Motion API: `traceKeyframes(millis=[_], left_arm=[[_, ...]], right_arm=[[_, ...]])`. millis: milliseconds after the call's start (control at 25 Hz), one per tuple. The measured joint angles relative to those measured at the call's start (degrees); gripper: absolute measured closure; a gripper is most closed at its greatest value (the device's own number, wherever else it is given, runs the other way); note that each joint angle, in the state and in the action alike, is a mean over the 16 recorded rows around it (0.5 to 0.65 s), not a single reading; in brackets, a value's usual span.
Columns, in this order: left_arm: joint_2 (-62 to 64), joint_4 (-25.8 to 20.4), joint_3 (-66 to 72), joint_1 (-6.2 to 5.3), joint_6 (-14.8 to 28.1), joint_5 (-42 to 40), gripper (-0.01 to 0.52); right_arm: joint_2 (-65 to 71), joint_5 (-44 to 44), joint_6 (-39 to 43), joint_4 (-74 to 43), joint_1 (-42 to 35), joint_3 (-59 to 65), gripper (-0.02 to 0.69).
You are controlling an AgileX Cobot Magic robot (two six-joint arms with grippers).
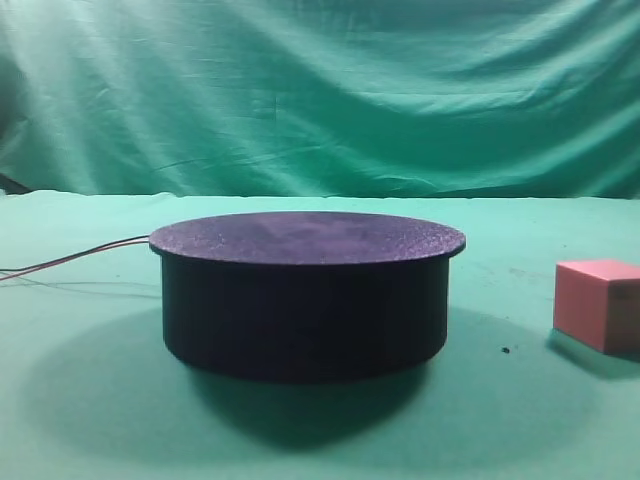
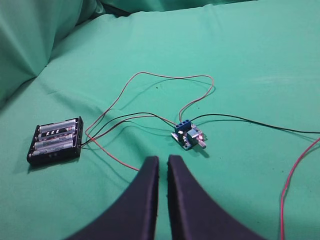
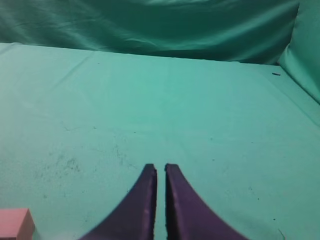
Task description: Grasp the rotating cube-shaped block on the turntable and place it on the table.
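In the high view, the turntable (image 1: 305, 290) stood near the front middle of the table (image 1: 90, 420), its flat black top bare, with thin wires (image 1: 75, 258) leading from its left side toward the table's left edge. The block (image 1: 598, 304) sat on the cloth near the table's right edge, well apart from the turntable and cut off by the frame. Behind both hung the green backdrop (image 1: 320, 90). From the left wrist, the left gripper (image 2: 163, 162) hung over the cloth with its jaws nearly together, only a thin slit between them, holding nothing. Just beyond its tips lay a small circuit board (image 2: 187, 135), and farther left a battery holder (image 2: 55, 140) with 3 cells, wires linking the 2. From the right wrist, the right gripper (image 3: 160, 170) had its jaws together and empty over bare cloth, with the block (image 3: 15, 223) at the frame's bottom-left corner, near but not touching.
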Motion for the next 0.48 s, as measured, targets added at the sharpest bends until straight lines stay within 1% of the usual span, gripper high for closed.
traceKeyframes(millis=[480], left_arm=[[0.0,0.0,0.0,0.00,0.0,0.0,0.514]], right_arm=[[-0.7,2.0,0.0,0.4,-0.1,0.5,0.665]])
